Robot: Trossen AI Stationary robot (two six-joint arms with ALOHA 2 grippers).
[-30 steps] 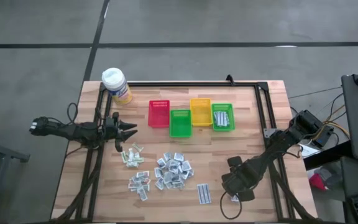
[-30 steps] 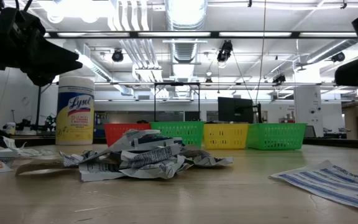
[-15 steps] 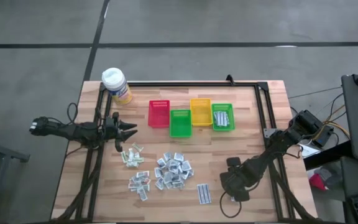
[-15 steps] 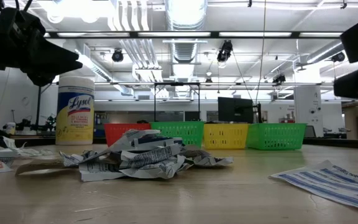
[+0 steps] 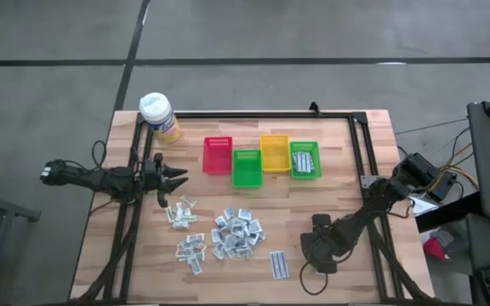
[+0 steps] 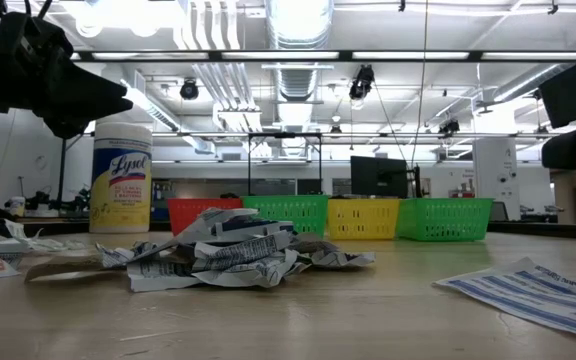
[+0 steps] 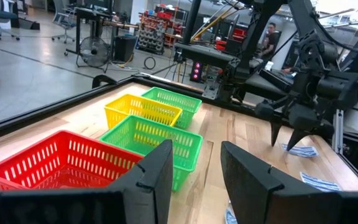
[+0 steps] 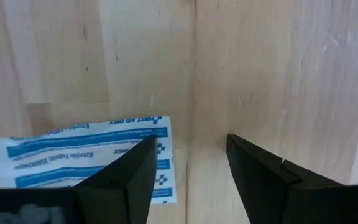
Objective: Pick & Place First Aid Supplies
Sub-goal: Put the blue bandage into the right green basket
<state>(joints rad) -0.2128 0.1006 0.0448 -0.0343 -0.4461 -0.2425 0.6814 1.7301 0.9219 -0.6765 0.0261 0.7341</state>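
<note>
The wooden table [image 5: 347,170] is carrying four small baskets in a row toward its far edge: red [image 5: 217,155], green [image 5: 246,168], yellow [image 5: 274,152] and a second green basket [image 5: 304,160], which is holding a few packets. A yellow wipes tub [image 5: 159,116] is standing at the far left corner.

The first aid packets are lying loose on the near half of the table: a central pile [image 5: 236,234], a smaller cluster [image 5: 190,249] to its left, a few greenish sachets [image 5: 179,212] farther back, and blue-striped strips [image 5: 279,264] to the right of the pile.

The right gripper [image 5: 314,255] is hanging low over the near right part of the table, just right of those strips, its arm slanting in from the right edge. In the right wrist view its jaws are standing wide apart with nothing between them; a blue-striped strip [image 8: 86,158] is lying flat on the wood under and beside one finger, partly covered by it, and contact cannot be judged.

The left gripper [image 5: 177,178] is waiting above the left side of the table, reaching level toward the baskets, with the sachets just nearer than it. Its jaws are standing apart and holding nothing.

In the low view both grippers are cut off at the frame edges, and the pile is hiding the packets behind it.
</note>
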